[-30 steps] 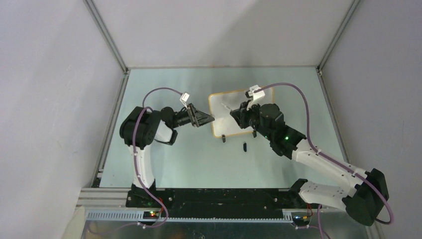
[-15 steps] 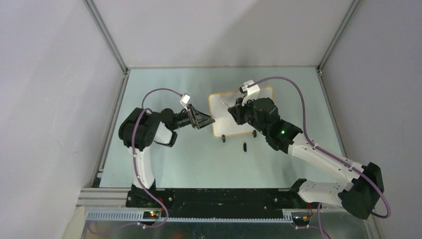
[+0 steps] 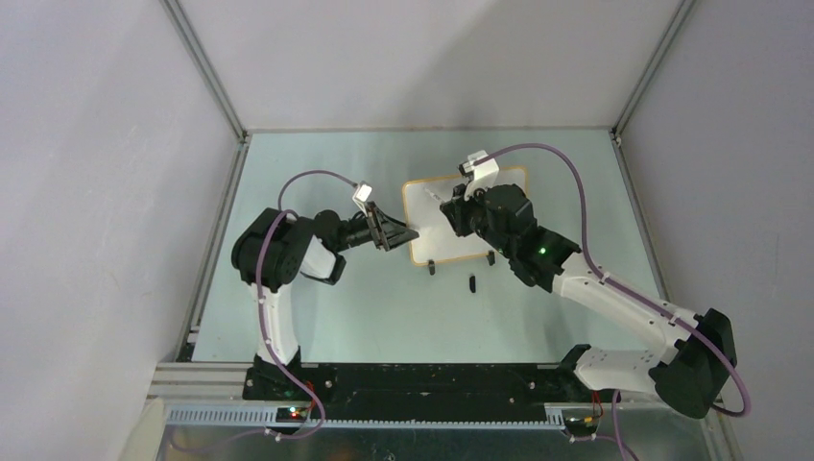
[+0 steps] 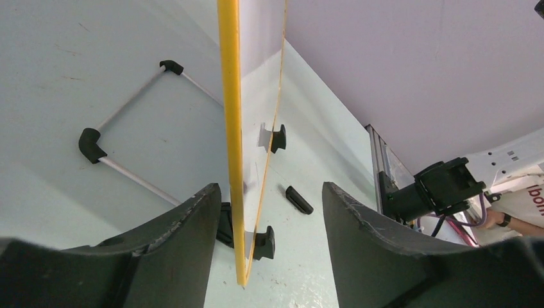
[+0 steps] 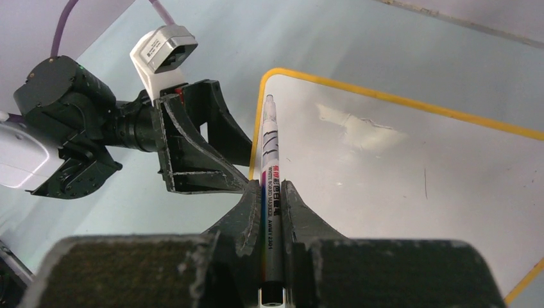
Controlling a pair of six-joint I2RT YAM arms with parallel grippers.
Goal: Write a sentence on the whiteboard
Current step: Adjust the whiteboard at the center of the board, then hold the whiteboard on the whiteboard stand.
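My right gripper (image 5: pixel 272 192), clamped on the marker (image 5: pixel 269 147), has edged toward the whiteboard's (image 5: pixel 398 212) left side. My left gripper (image 4: pixel 271 192) straddles that edge, fingers wide. One faint stroke (image 5: pixel 425 183) shows, so I judge the writing is barely begun.

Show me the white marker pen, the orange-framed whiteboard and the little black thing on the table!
White marker pen (image 5: pixel 271 186): right wrist view, its printed barrel.
Small orange-framed whiteboard (image 5: pixel 385 192): right wrist view, bare white face.
Little black oblong piece (image 4: pixel 299 199): left wrist view, its middle.
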